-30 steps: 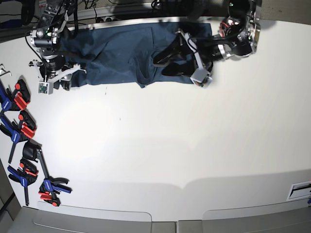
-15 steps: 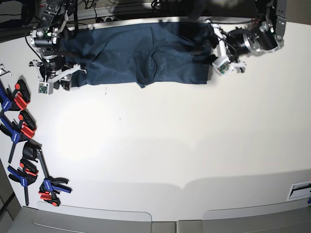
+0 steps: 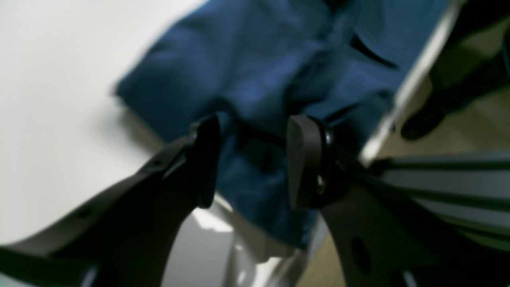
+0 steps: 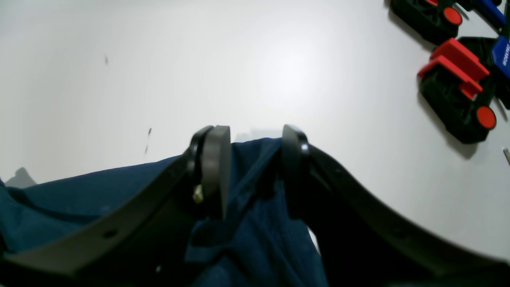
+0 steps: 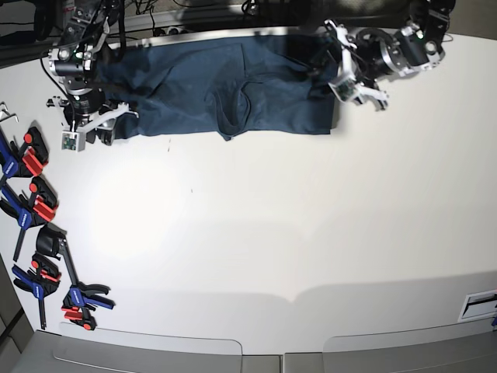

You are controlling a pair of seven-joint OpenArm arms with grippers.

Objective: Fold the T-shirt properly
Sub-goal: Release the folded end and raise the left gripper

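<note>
Plainly, the T-shirt (image 5: 217, 89) lay as a long, rumpled band along the far edge of the tabletop (image 5: 272, 233), with a puckered ridge near its middle. The right tool (image 4: 251, 171) sat at the shirt's end nearest the clamps (image 5: 35, 202), its jaws partly parted with nothing between them; it hovered above the cloth's corner, holding nothing. The left tool (image 3: 249, 159) hovered at the shirt's opposite end with its jaws partly apart and nothing held; the blurred wrist view showed blue cloth past the fingers and the tabletop's far edge close beside them. The main risk, as I judged it, was that the shirt already sat right at that far edge, so a pull away from the clamps could drag cloth off the tabletop. A shallow bite by either tool might catch only one layer, leaving the fold crooked. The middle ridge, if not smoothed, would probably be trapped inside any fold.
</note>
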